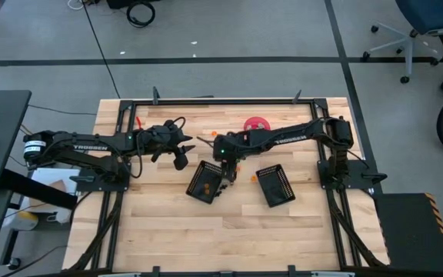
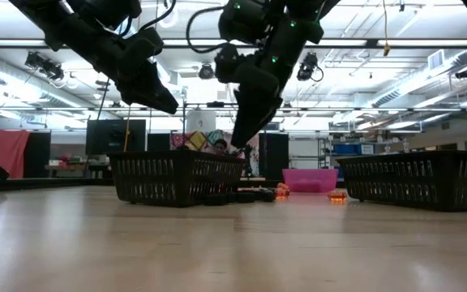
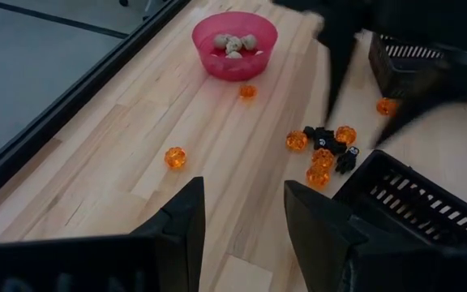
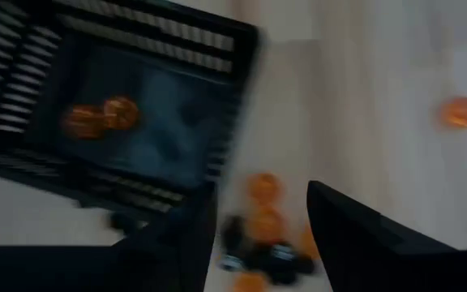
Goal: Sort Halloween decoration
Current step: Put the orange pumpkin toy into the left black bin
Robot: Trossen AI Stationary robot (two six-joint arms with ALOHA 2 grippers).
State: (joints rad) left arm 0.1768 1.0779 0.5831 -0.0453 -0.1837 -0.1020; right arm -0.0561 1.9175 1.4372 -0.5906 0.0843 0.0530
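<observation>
Nearest the right wrist camera, a cluster of orange and black decoration pieces (image 4: 264, 235) lies on the table (image 1: 283, 231) just beside the left basket (image 1: 205, 182), where a few orange pieces (image 4: 96, 118) already rest, so that basket appears to collect the orange ones. Above the cluster the right gripper (image 4: 258, 235) hangs with its jaws apart and nothing between them, probably lining up for another pick. Pale pieces (image 3: 235, 42) sit in the pink bowl (image 3: 217, 63). Off to the side, the left gripper (image 3: 246, 219) waits open and empty, clear of the work. A second basket (image 1: 275, 185) stands apart to the right.
</observation>
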